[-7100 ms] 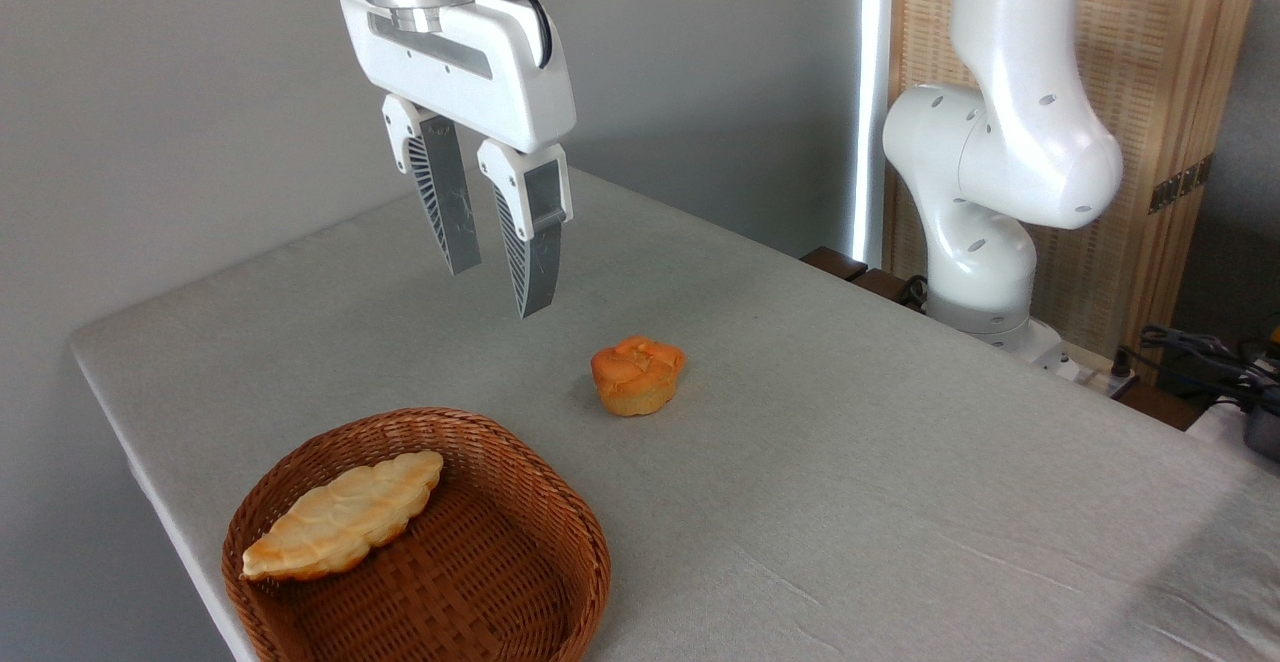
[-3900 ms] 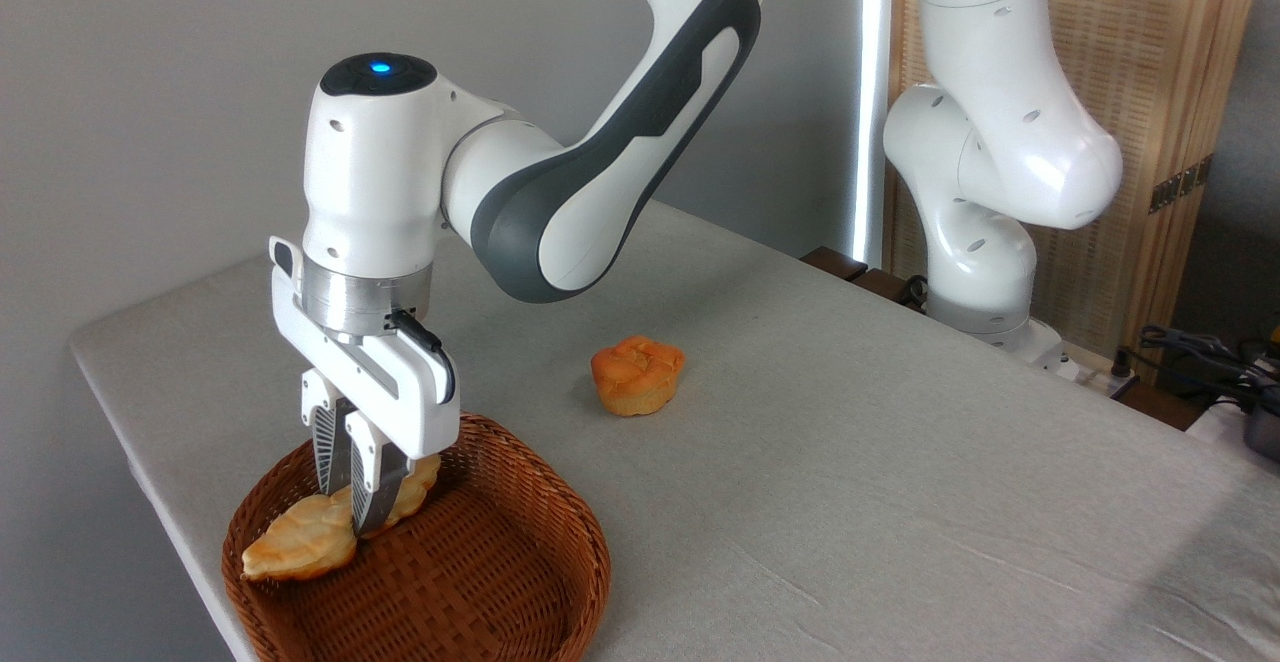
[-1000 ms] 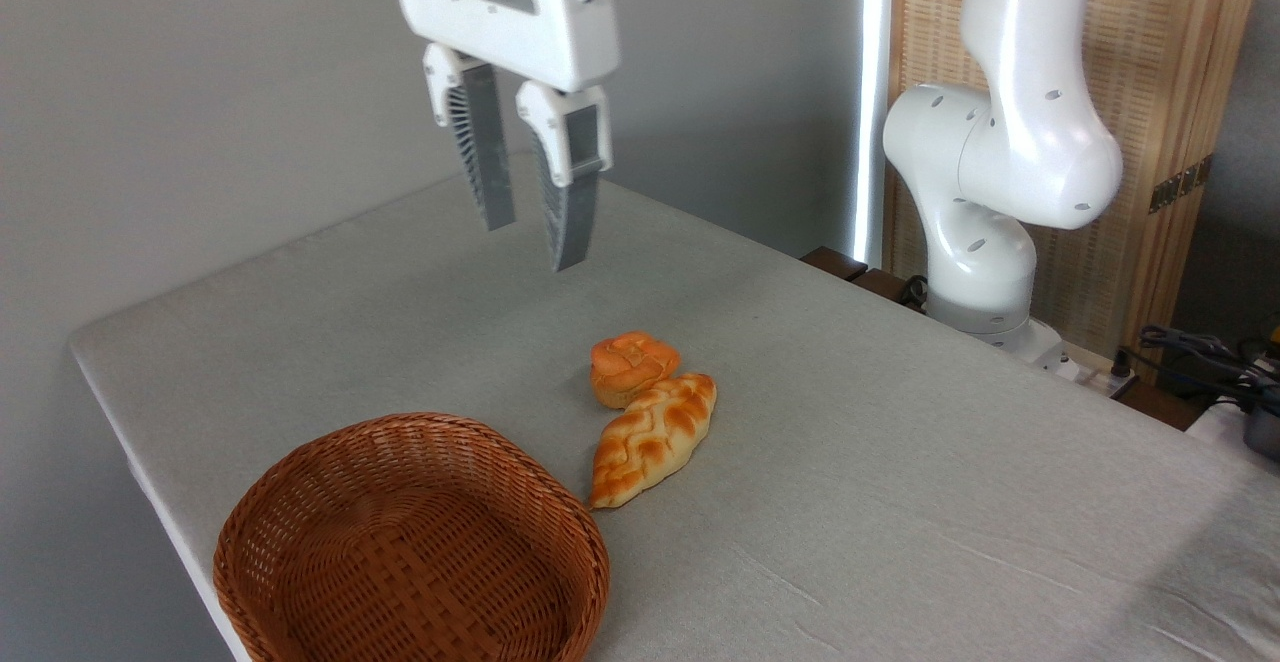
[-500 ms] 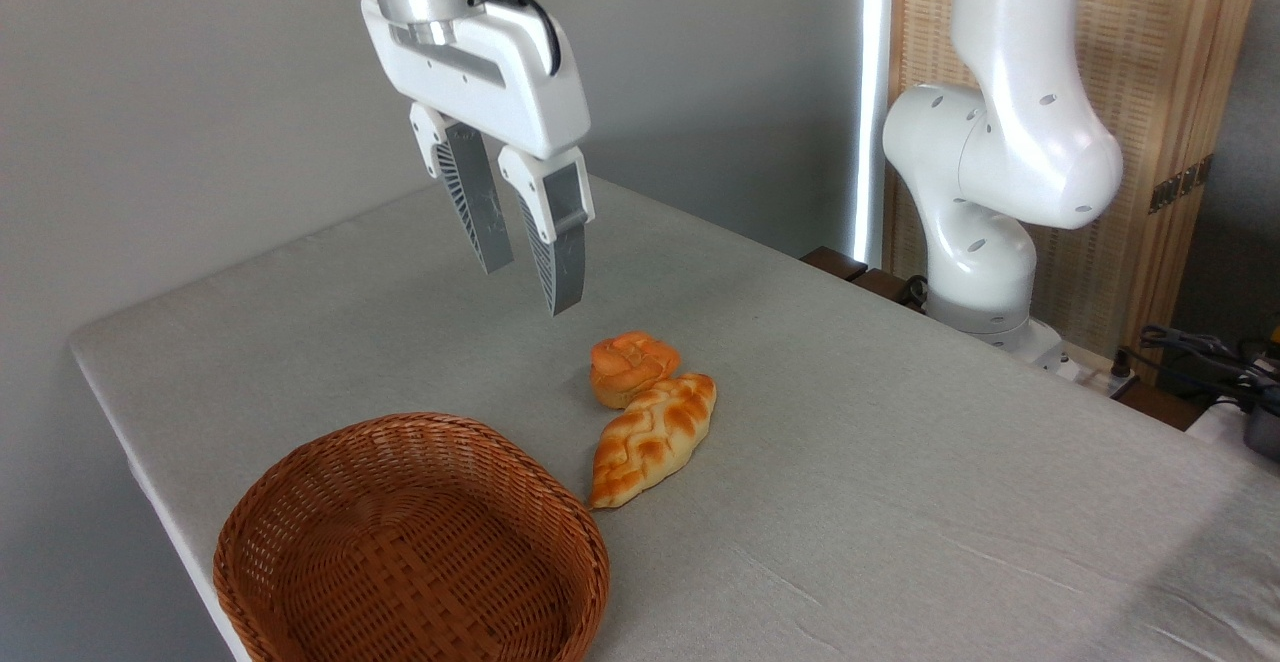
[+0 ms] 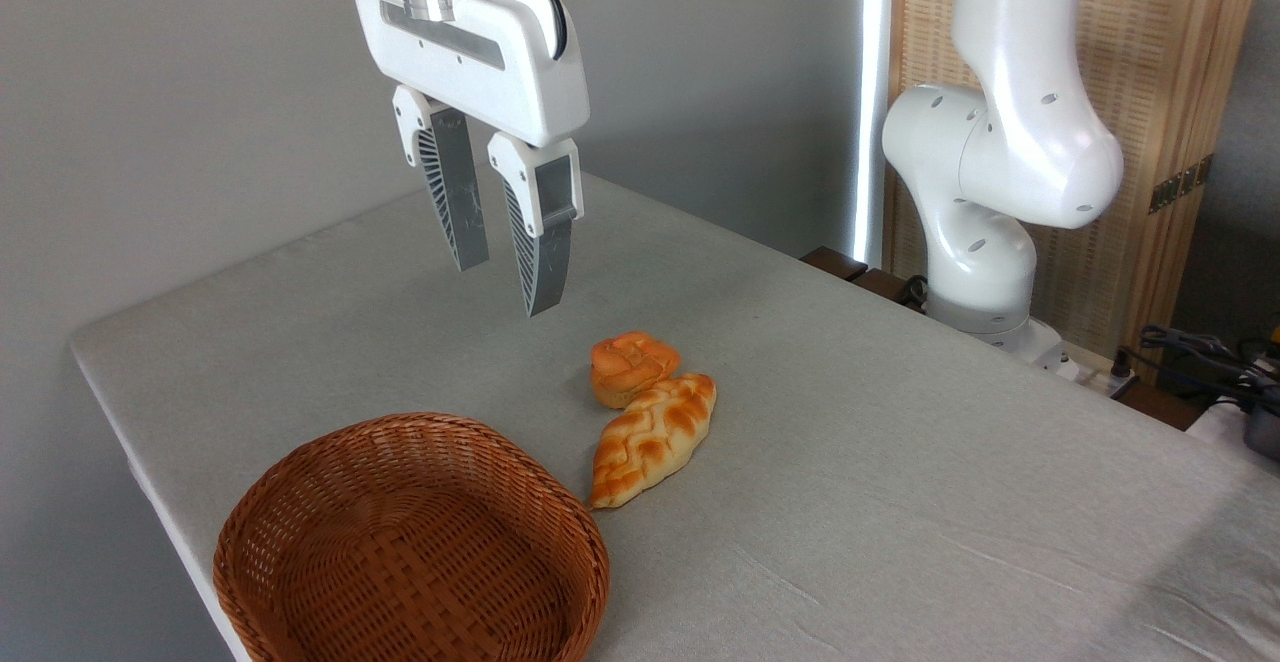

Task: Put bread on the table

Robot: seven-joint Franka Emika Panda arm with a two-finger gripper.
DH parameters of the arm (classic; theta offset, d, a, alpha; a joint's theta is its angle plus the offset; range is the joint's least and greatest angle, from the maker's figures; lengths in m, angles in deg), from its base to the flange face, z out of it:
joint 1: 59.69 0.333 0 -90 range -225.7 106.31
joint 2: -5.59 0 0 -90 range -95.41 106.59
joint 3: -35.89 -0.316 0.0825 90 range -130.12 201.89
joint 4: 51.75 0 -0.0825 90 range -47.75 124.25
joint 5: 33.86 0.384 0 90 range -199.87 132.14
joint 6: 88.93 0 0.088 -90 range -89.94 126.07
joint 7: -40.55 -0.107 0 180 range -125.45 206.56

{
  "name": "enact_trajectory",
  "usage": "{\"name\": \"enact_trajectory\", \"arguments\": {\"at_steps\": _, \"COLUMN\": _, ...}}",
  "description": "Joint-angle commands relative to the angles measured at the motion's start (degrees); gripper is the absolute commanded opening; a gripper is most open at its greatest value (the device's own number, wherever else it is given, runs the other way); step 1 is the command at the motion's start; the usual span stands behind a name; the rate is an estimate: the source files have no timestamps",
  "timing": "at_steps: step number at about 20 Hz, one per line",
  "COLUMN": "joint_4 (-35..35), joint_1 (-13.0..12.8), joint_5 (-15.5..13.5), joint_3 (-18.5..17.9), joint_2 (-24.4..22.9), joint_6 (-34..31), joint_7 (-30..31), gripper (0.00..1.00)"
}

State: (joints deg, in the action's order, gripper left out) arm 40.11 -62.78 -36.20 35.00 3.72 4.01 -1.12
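Observation:
The bread (image 5: 652, 439), a braided leaf-shaped loaf with browned plaits, lies flat on the grey table (image 5: 900, 462) just right of the wicker basket. Its upper end touches a small round orange bun. My gripper (image 5: 503, 290) hangs high above the table, up and to the left of the loaf and well clear of it. Its two grey ribbed fingers (image 5: 538, 262) point down, stand apart, and hold nothing.
A brown woven basket (image 5: 412, 542) sits empty at the table's front left corner. The small orange bun (image 5: 630, 366) rests just behind the loaf. The arm's white base (image 5: 985, 242) stands at the table's far right edge, with cables (image 5: 1200, 352) beyond it.
Over the last second the open gripper has risen slightly and shifted left. The bread, bun and basket have stayed put.

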Motion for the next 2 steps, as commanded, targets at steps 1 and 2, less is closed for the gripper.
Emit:
{"name": "enact_trajectory", "arguments": {"at_steps": 1, "joint_4": 1.4, "joint_1": 0.0, "joint_5": -1.1, "joint_3": -0.5, "joint_2": -0.9, "joint_6": 0.9, "joint_7": -1.3, "gripper": 1.0}}
{"name": "enact_trajectory", "arguments": {"at_steps": 2, "joint_4": 1.3, "joint_1": 0.0, "joint_5": -1.0, "joint_3": -0.6, "joint_2": -0.9, "joint_6": 0.9, "joint_7": -1.5, "gripper": 1.0}}
